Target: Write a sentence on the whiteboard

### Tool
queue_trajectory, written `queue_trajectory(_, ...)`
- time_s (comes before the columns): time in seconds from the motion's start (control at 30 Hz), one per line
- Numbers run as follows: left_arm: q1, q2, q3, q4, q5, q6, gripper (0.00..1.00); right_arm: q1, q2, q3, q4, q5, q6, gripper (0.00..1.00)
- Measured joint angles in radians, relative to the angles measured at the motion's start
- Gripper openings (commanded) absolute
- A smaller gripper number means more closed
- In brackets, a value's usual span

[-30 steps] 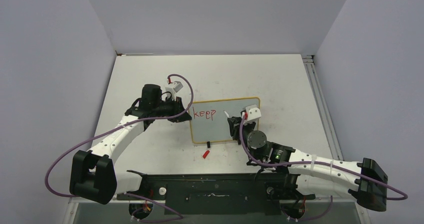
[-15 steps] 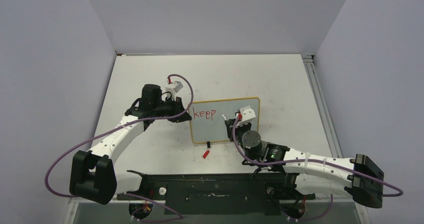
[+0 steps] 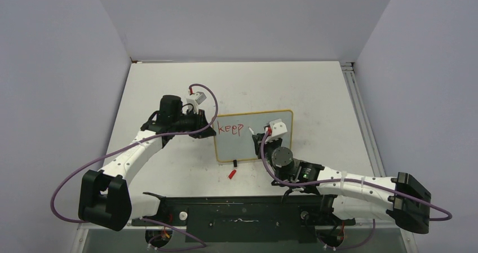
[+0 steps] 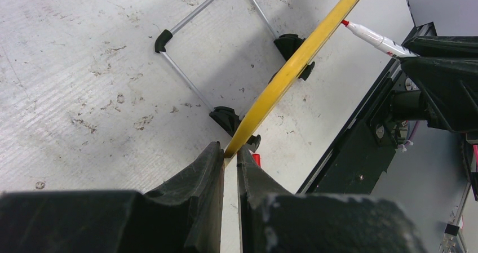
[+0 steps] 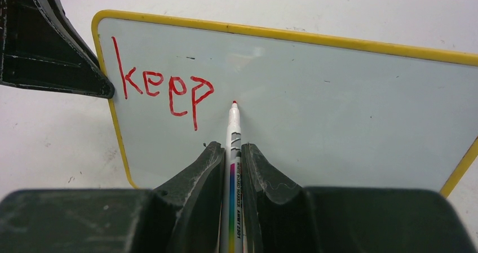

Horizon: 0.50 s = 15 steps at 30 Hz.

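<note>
The whiteboard (image 3: 253,143) stands tilted at mid-table, yellow frame, pale face. Red lettering (image 3: 230,129) on it reads "keep" at its upper left, also in the right wrist view (image 5: 163,92). My left gripper (image 3: 207,130) is shut on the board's left frame edge (image 4: 282,78). My right gripper (image 3: 260,140) is shut on a white marker (image 5: 232,151) whose red tip (image 5: 234,103) sits at the board face (image 5: 338,106) just right of the "p". The marker also shows in the left wrist view (image 4: 375,39).
A red marker cap (image 3: 231,174) lies on the table in front of the board, by its black foot (image 3: 234,163). The board's wire stand (image 4: 203,44) and black feet (image 4: 228,119) show behind it. The black base rail (image 3: 242,213) runs along the near edge.
My right gripper with the marker has shifted left along the board, toward the end of "keep". The left arm and board have not moved.
</note>
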Motion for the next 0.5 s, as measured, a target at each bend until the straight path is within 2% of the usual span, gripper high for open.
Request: queue_trajectory(0.5, 0.000, 0.000, 0.000, 0.000, -0.008, 0.004, 0.00, -0.004, 0.014, -0.025, 0.005, -0.003, 0.041, 0.05)
